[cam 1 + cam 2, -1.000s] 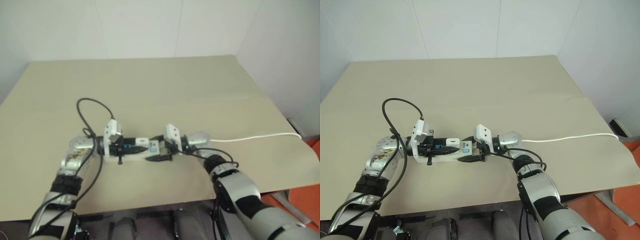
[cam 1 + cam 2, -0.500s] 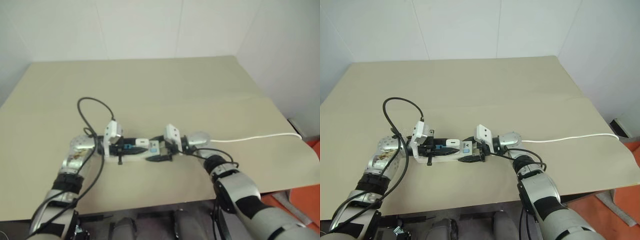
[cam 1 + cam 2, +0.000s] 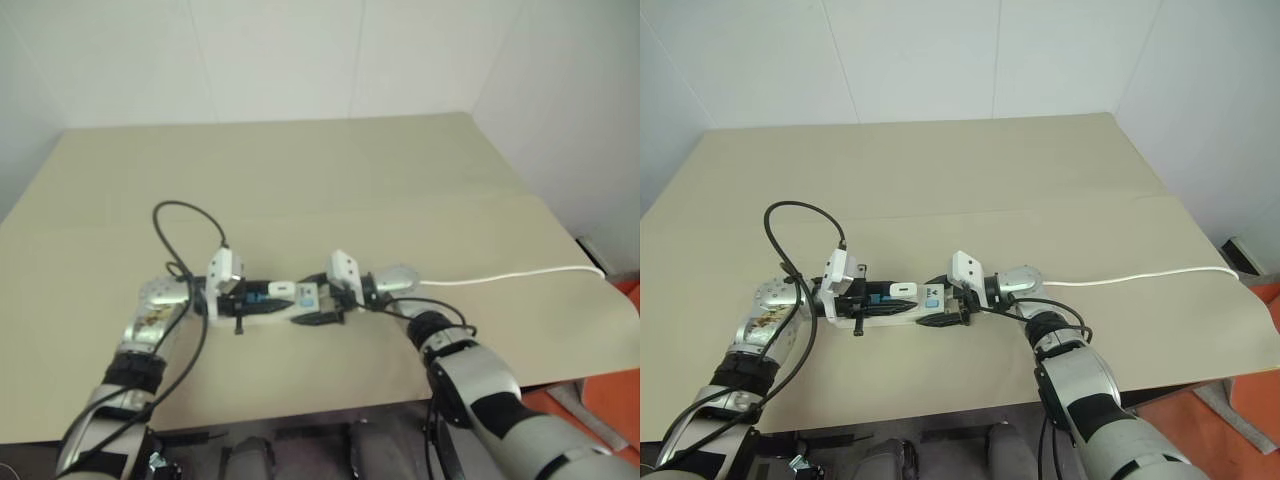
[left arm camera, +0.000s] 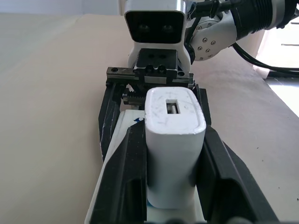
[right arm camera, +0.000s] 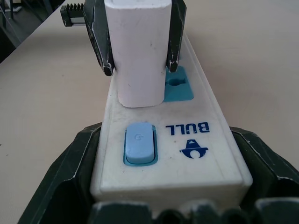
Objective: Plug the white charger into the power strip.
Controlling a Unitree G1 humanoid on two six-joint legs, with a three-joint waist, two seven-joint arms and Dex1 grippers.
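While left gripper [image 4: 174, 154] clamps white charger [image 4: 174, 140], lower now, seated on power strip [image 5: 177, 140], right gripper [image 5: 163, 186] grasping strip.

Beige table [image 3: 330, 170], white walls [image 3: 280, 55] behind.

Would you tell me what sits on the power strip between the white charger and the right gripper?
In the right wrist view, the blue switch and the BULL logo lie there.
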